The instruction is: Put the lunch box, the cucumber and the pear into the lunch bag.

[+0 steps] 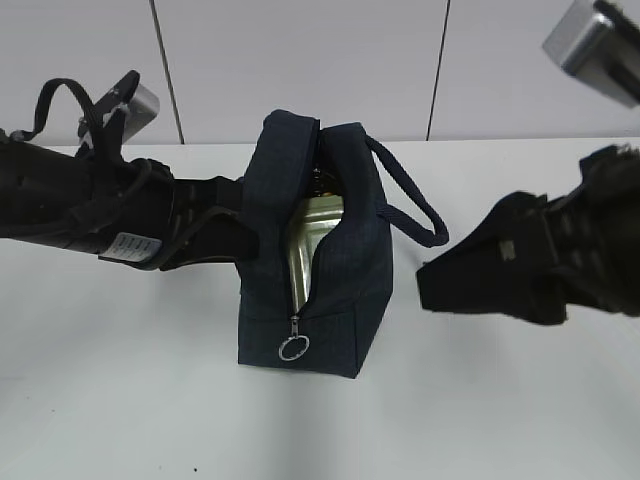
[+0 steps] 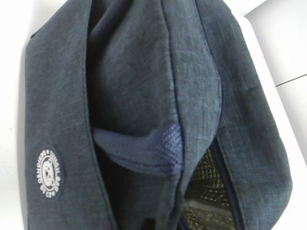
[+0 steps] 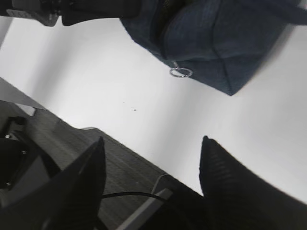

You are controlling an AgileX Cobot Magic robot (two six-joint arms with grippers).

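Lunch bag (image 1: 340,300) stands upright mid-surface (image 1: 120,400), dark navy, zipper parted along the near end and top; silver ring pull (image 1: 294,348) hangs low on the front face. Through the gap a shiny lining shows, plus something pale inside, can't tell what. Padded loop handle (image 1: 415,205) sticks out on the bag's right side, toward the right arm.

Left tool (image 1: 235,225) is pressed against the bag's left side at the upper edge; fingertips are hidden by fabric in the exterior view and out of frame in the left wrist view, so though it is shut, whether it has the fabric can't be told. The left wrist view is filled with bag: navy panels, a round white logo patch (image 2: 49,171), a folded inner flap (image 2: 144,151), and a strip of quilted metallic lining (image 2: 206,191) at lower right.

Right tool (image 3: 151,165) hovers clear of the bag on the right, fingers (image 3: 86,167) spread wide with bare white surface showing between them, holding nothing. The right wrist view shows the bag's lower corner and ring pull at top, well apart from the tool.

Lunch box, cucumber, pear: none identifiable in any view.
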